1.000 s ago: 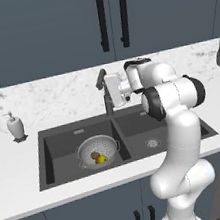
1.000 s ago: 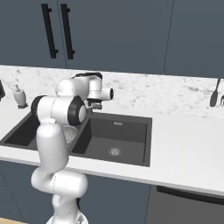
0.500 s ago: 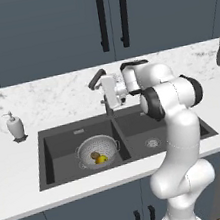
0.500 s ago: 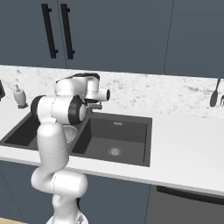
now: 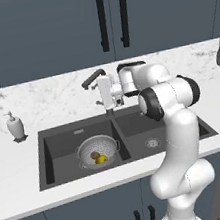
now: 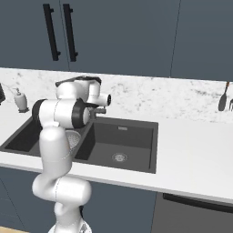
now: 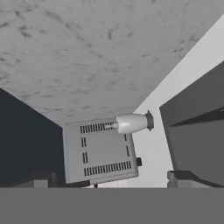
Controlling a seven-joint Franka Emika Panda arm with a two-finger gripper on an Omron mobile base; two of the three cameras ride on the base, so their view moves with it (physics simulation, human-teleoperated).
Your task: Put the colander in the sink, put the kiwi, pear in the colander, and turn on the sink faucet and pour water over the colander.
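Two small dark finger tips (image 7: 43,179) stand far apart at the bottom of the hand view, so we read the claw (image 7: 111,180) as wide open with nothing between its fingers. In the left base view the claw (image 5: 99,94) sits at the end of the white arm's hand, just beside the tall, slim dark grey sink faucet (image 5: 92,79), near its stem behind the divider between the basins; whether it touches the faucet we cannot tell. Beyond the fingers the hand view shows a grey boxy slotted toaster (image 7: 98,151) and a small whitish soap bottle (image 7: 131,123) against the marbled wall.

Below the claw lies the dark grey rectangular double-basin sink (image 5: 56,141). In its left basin rests the round silvery perforated metal colander (image 5: 86,151), upright. Inside it we see the small yellow pear (image 5: 102,159) and the small brown kiwi (image 5: 95,155), touching each other. The right basin shows its round silver drain (image 5: 152,143).

On the white marbled table (image 5: 19,162), well to the left of the sink, stands that soap bottle (image 5: 15,126).
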